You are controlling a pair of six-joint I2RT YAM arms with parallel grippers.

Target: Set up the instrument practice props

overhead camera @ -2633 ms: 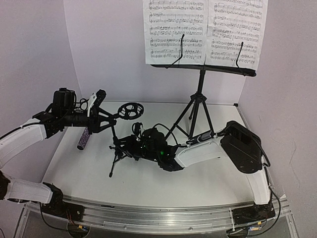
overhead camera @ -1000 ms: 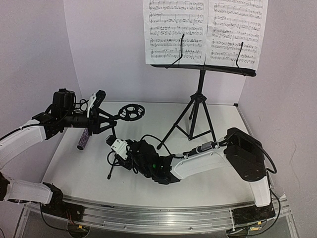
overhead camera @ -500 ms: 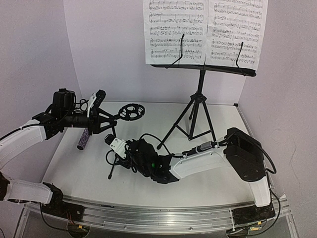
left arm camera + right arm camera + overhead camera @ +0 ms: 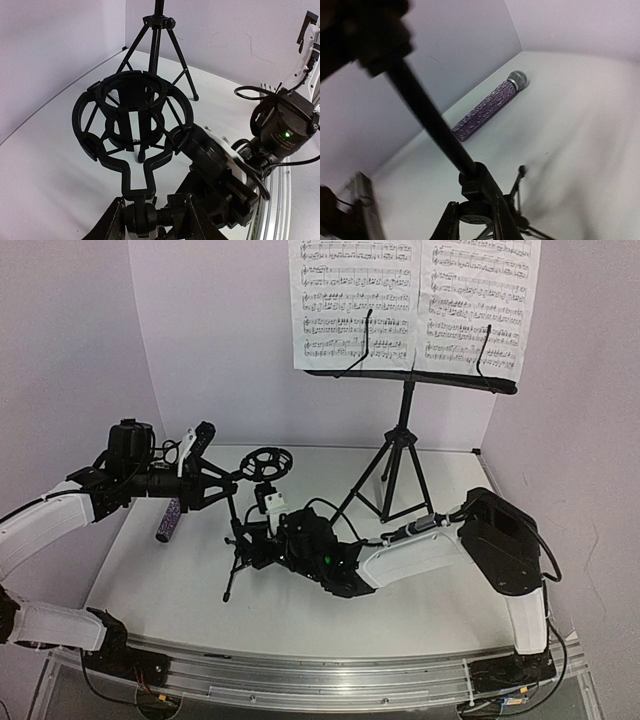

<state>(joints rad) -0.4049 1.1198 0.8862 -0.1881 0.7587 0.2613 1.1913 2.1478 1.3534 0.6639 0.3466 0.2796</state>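
Grippers of both arms clamp the small black tripod mic stand (image 4: 232, 518) on the table's left half: the left gripper (image 4: 145, 220) pinches the swivel joint just beneath the ring holder (image 4: 134, 170), while the right gripper (image 4: 475, 217) is closed on the collar above the splayed legs. The glittery purple microphone (image 4: 490, 107) lies flat on the white table (image 4: 420, 620) beside the left wall, apart from the stand. Behind, the tall black music stand (image 4: 400, 440) carries two sheet-music pages (image 4: 355, 300).

— Any writing to read out there?
— Nothing legible. The sheet-music pages (image 4: 355, 305) show printed staves and notes only, far too small for words, and no label or brand reads anywhere else.
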